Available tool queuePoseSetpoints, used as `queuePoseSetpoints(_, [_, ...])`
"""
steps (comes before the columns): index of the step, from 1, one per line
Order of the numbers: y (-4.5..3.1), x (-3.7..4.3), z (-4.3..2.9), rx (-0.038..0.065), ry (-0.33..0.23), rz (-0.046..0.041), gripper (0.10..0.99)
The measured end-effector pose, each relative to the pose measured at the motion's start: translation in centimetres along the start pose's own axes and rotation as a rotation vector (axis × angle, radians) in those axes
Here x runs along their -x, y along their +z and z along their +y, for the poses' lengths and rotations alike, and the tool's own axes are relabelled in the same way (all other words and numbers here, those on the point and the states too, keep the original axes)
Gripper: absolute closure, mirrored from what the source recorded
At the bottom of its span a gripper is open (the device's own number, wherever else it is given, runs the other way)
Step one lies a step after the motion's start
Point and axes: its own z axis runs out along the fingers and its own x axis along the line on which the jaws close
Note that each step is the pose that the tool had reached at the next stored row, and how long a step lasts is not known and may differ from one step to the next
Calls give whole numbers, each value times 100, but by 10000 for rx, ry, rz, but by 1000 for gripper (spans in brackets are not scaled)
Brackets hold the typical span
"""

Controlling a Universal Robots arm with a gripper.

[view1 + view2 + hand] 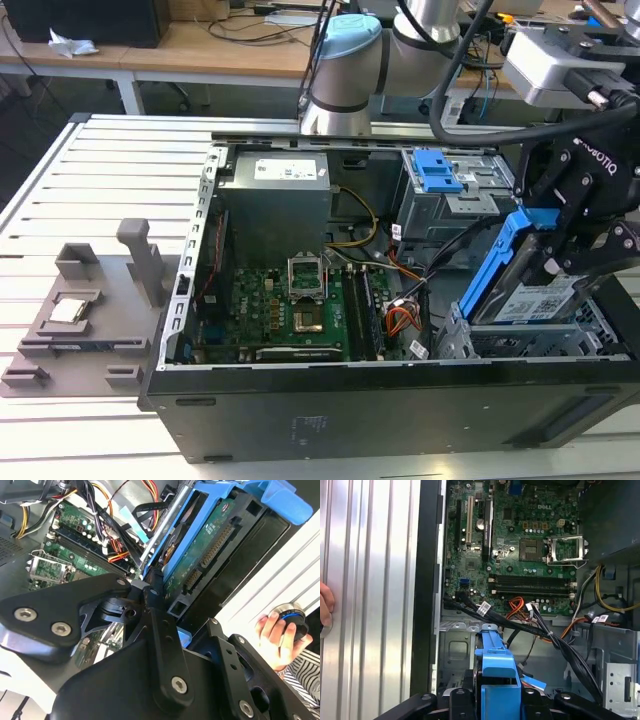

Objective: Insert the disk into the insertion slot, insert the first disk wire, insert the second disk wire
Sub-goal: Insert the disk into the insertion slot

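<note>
The disk (530, 300) stands steeply tilted at the exterior view's right end of the open case (350, 420). Its long axis runs from a low end at the mouth of the slot (520, 342) up to a raised end leaning toward the exterior view's right. Its labelled face is turned toward the exterior camera. In the second wrist view its green circuit side (210, 555) shows, with the connector row along one short edge. The blue carrier (496, 662) frames it and appears edge-on in the first wrist view, above the grey cage floor.

The claw (560, 255) is clenched on the disk, opened only as wide as the carrier is thick. One finger (152, 587) presses the carrier's rim in the second wrist view. In the first wrist view the blue frame sits pinched between the two black fingers (497, 692).

The red-orange wires (400, 322) lie loose between the board (290, 310) and the slot, apart from the disk. The case rests on a slatted bench (100, 180).
</note>
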Motion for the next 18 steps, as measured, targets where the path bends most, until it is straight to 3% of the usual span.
queuePoseSetpoints(15, [96, 1, -4, 0, -1, 0, 722])
queuePoseSetpoints(18, [97, 1, -4, 1, -1, -1, 647])
